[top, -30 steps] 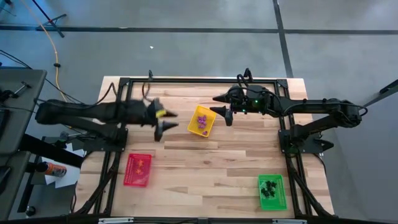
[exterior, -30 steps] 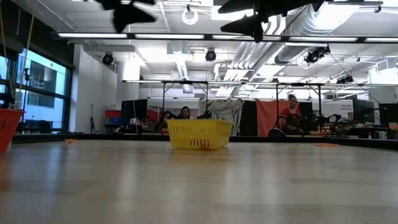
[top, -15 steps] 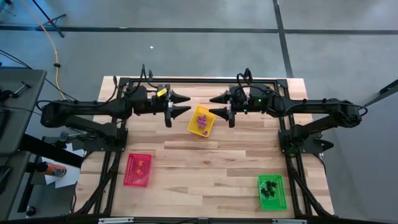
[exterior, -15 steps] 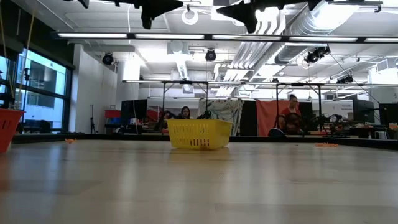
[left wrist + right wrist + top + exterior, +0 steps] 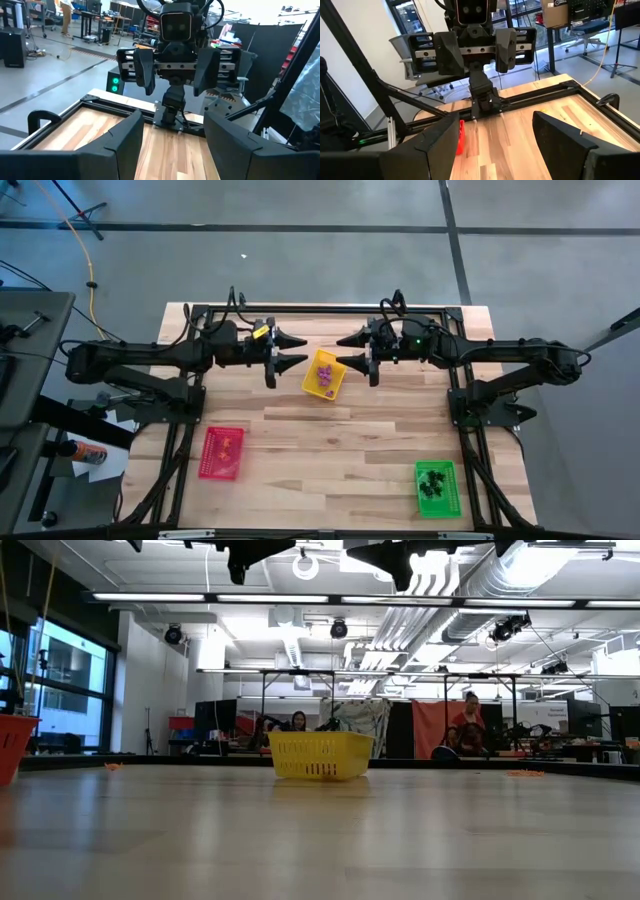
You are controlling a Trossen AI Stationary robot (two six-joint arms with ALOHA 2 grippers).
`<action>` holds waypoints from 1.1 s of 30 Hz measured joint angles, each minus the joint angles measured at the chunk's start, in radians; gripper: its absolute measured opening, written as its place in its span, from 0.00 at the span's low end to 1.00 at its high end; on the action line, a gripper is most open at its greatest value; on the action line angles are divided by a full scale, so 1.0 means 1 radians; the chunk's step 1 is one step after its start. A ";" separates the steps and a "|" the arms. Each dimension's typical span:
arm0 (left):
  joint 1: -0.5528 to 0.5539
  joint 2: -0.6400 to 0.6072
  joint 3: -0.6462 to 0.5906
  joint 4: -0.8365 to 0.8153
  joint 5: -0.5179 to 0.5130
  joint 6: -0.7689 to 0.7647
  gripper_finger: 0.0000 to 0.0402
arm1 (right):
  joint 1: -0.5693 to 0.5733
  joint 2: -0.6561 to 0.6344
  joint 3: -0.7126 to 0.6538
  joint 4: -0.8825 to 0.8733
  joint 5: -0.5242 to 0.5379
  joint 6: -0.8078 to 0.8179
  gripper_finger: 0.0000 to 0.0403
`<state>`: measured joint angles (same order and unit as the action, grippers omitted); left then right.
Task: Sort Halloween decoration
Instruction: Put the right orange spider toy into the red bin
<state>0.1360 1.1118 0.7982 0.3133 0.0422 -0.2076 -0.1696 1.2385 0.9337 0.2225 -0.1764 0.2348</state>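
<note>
Facing each other above the far half of a wooden desk [image 5: 330,430], two dark robot arms hang level, fingers spread apart and holding nothing. The left gripper [image 5: 290,350] sits just left of a yellow tray [image 5: 310,381]; the right gripper [image 5: 352,349] sits just right of it. Small purple trinkets [image 5: 326,377] lie inside the yellow tray, too tiny to make out their shapes. A red tray [image 5: 204,458] near the front left holds orange pieces [image 5: 224,443], and a green tray [image 5: 452,490] at the front right holds black pieces [image 5: 433,481]. From desk height, the yellow tray's wall hides its contents, and both grippers are cut off at the upper edge. People sit in the room behind, indistinct.
</note>
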 joint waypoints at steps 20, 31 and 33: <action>0.001 -0.001 0.000 -0.001 -0.006 0.001 0.49 | -0.300 -0.002 0.161 -1.264 0.364 0.267 0.61; 0.001 -0.001 0.000 -0.001 -0.010 0.003 0.49 | -0.563 0.001 -0.227 -1.188 0.265 0.407 0.61; 0.001 -0.001 0.000 -0.001 -0.011 0.003 0.49 | -0.596 0.001 -0.255 -1.148 0.303 0.440 0.61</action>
<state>0.1371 1.1107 0.7982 0.3119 0.0315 -0.2050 -0.7659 1.2392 0.6786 -0.9259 0.1270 0.6749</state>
